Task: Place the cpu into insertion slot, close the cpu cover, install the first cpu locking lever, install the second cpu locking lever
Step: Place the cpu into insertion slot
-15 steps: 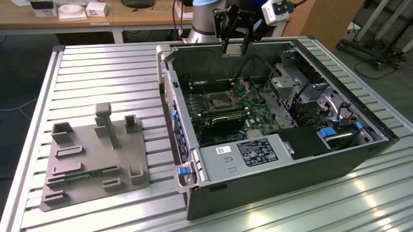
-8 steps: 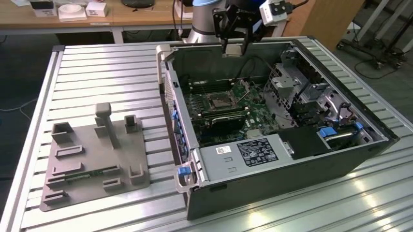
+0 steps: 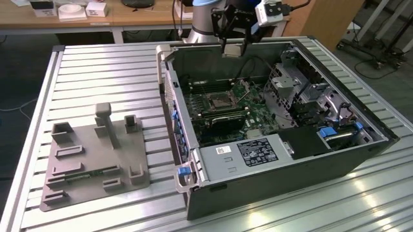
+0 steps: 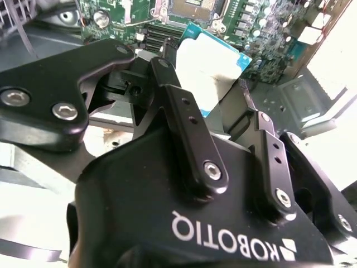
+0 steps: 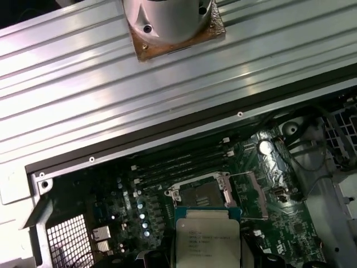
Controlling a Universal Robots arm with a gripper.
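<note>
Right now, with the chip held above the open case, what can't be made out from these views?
One edge of the cpu: first wrist view, cut off by the picture's border.
Contacts inside the insertion slot: exterior view, too small.
Where the jaws touch the cpu: second wrist view, hidden by the jaws' own links.

My end effector [image 4: 206, 72] is matte black, with angular linked fingers [image 4: 184, 123] pinned by silver hex screws [image 4: 212, 170] and white lettering [image 4: 228, 243] across its body. My arm [image 3: 205, 30] is silver-grey with a blue joint cap [image 3: 203, 2]. A white camera [image 3: 271, 10] sits at the end effector's two o'clock.

Open PC case [image 3: 290, 182] on slatted table [image 3: 103, 63]; grey jig plate [image 3: 89, 141], maybe 3D-printed, beside it.
</note>
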